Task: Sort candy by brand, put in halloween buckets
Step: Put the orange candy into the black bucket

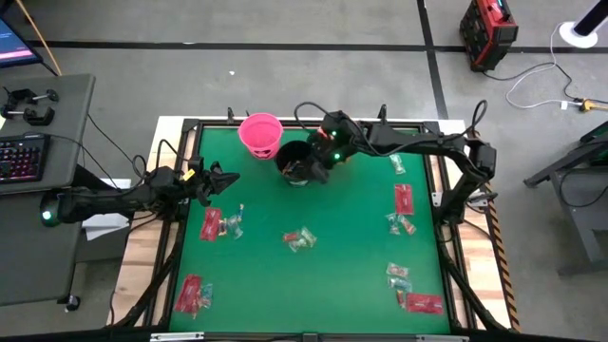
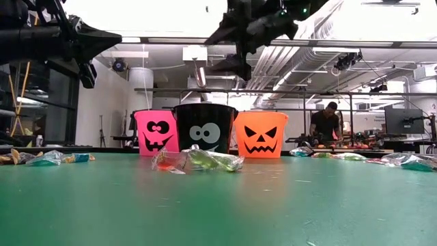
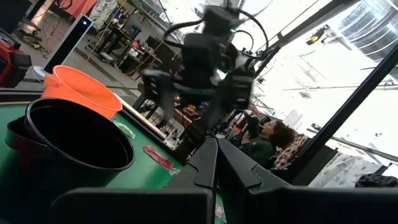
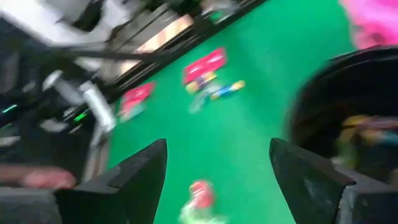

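Note:
Three halloween buckets stand in a row at the table's far edge: pink, black and orange; my right arm hides the orange one in the high view. My right gripper hangs open above the black bucket, nothing between its fingers; blurred candy pieces lie inside that bucket. Candy lies in small heaps on the green mat: red packets with crinkly pieces at the left, middle and right. My left gripper waits shut above the mat's left side.
More candy heaps lie at the near left, near right and far right. The mat has a dark frame around it. A person sits in the room beyond the table.

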Robot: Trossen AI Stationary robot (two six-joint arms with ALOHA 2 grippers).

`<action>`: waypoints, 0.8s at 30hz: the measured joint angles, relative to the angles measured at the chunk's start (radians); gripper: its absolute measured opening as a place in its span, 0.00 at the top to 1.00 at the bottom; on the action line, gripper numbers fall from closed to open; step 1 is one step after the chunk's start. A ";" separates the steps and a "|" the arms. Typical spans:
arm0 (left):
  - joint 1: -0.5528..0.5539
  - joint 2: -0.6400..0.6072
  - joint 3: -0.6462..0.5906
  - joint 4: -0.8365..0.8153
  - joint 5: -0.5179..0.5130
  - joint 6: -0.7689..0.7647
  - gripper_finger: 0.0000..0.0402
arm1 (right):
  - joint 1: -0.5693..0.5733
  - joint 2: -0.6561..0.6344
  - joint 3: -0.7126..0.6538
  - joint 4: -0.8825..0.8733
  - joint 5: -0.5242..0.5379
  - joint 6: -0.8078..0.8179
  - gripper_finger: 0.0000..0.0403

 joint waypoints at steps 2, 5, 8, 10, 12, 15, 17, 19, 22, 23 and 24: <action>0.000 0.000 0.000 0.000 0.000 0.000 1.00 | 0.040 -0.002 0.001 -0.028 -0.051 -0.007 0.32; 0.000 0.000 0.000 0.000 0.000 0.000 1.00 | 0.115 -0.001 0.001 -0.083 -0.055 -0.047 0.32; 0.000 0.000 0.000 0.000 0.000 0.000 1.00 | 0.192 -0.001 0.001 -0.089 0.023 -0.108 0.32; 0.000 0.000 0.000 0.000 0.000 0.000 1.00 | 0.234 -0.001 0.001 -0.075 0.107 -0.142 0.32; 0.000 0.000 0.000 0.000 0.000 0.000 1.00 | 0.264 -0.001 0.001 -0.054 0.189 -0.170 0.32; 0.000 0.000 0.000 0.000 0.000 0.000 1.00 | 0.285 0.005 0.001 -0.046 0.285 -0.162 0.32; 0.000 0.000 0.000 0.000 0.000 0.000 1.00 | 0.289 0.008 0.000 -0.050 0.334 -0.090 0.32; 0.000 0.000 0.000 0.000 0.000 0.000 1.00 | 0.290 0.008 0.000 -0.048 0.360 0.005 0.32; 0.000 0.000 0.000 0.000 0.000 0.000 1.00 | 0.290 0.003 0.000 -0.072 0.348 0.121 0.32; 0.000 0.000 0.000 0.000 0.000 0.000 1.00 | 0.294 0.002 0.000 -0.092 0.330 0.140 0.32; 0.000 0.000 0.000 0.000 0.000 0.000 1.00 | 0.298 -0.001 0.000 -0.110 0.307 0.155 0.32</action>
